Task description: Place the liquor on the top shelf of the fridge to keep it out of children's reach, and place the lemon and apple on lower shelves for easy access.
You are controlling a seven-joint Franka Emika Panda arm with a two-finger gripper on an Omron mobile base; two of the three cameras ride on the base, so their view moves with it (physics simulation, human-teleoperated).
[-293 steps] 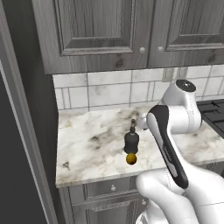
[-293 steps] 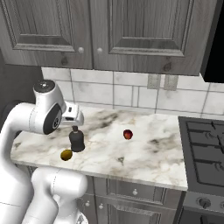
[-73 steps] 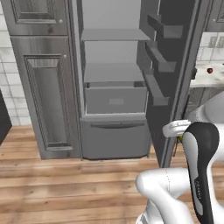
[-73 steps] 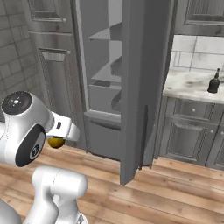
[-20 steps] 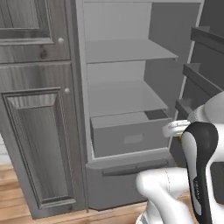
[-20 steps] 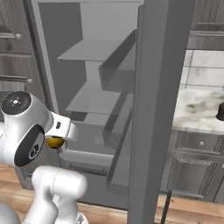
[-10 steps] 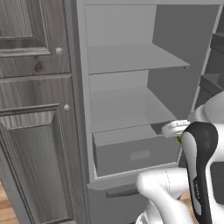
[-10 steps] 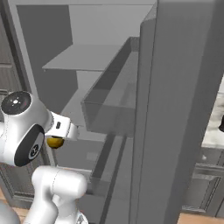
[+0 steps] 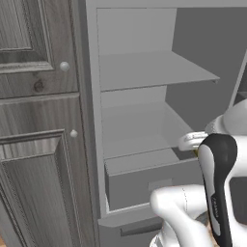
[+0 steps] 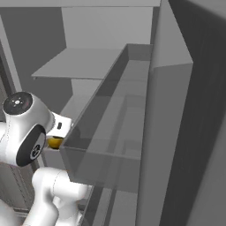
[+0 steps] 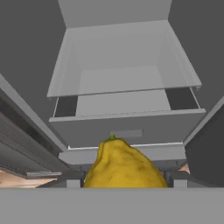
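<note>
Closer to the fridge (image 9: 144,120), hand (image 11: 124,181) grips the lemon (image 11: 124,164).

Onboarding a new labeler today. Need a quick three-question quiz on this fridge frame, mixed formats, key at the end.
1. True or false: the tool is shut on the lemon.
2. Multiple choice: in the hand view, what lies straight beyond the lemon? A) a stove B) the fridge's grey drawer C) a sink
3. Fill in: in the left base view, the cupboard door stands to the ____ of the open fridge.

Key: 1 true; 2 B; 3 left
</note>
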